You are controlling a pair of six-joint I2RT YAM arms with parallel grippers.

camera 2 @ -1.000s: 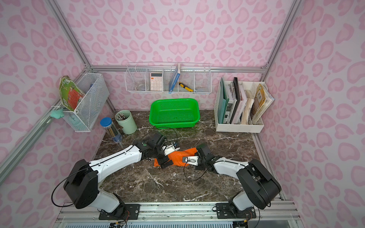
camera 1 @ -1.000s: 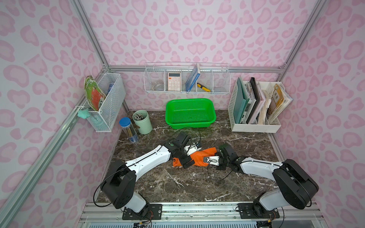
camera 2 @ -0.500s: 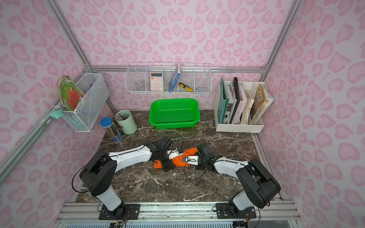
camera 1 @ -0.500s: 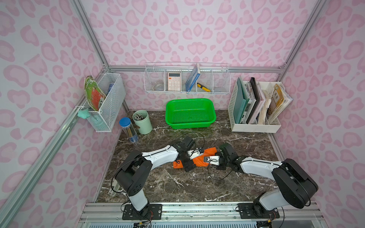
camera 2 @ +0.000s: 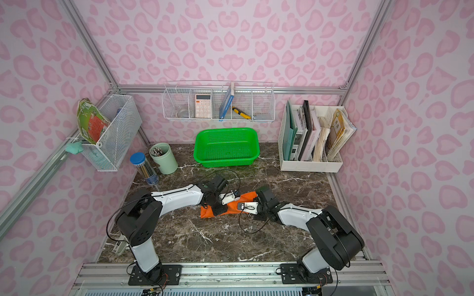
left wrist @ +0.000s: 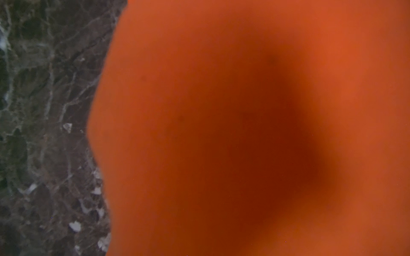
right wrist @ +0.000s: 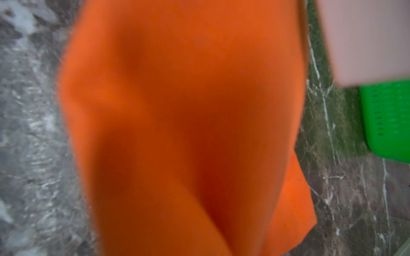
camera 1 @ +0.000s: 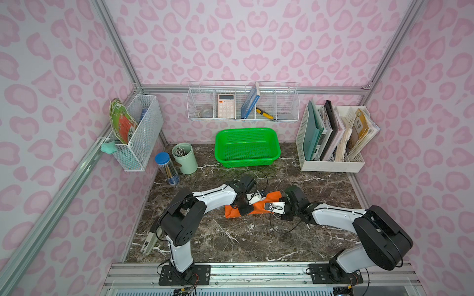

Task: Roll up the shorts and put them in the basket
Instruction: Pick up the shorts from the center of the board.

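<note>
I see the shorts [camera 1: 259,205] stretched lengthwise between right fingers [camera 1: 281,201], pinched shut on them, and left fingers [camera 1: 243,208], grip unreadable.

Seemingly plain orange shorts [camera 1: 230,212]; green basket [camera 1: 247,162]; dark white-veined marble table [camera 1: 230,238].

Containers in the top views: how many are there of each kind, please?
Wire wall baskets: 2
Green plastic basket: 1
Pen cup: 1
Blue-lidded pencil tube: 1
White file rack: 1
Total: 6
</note>
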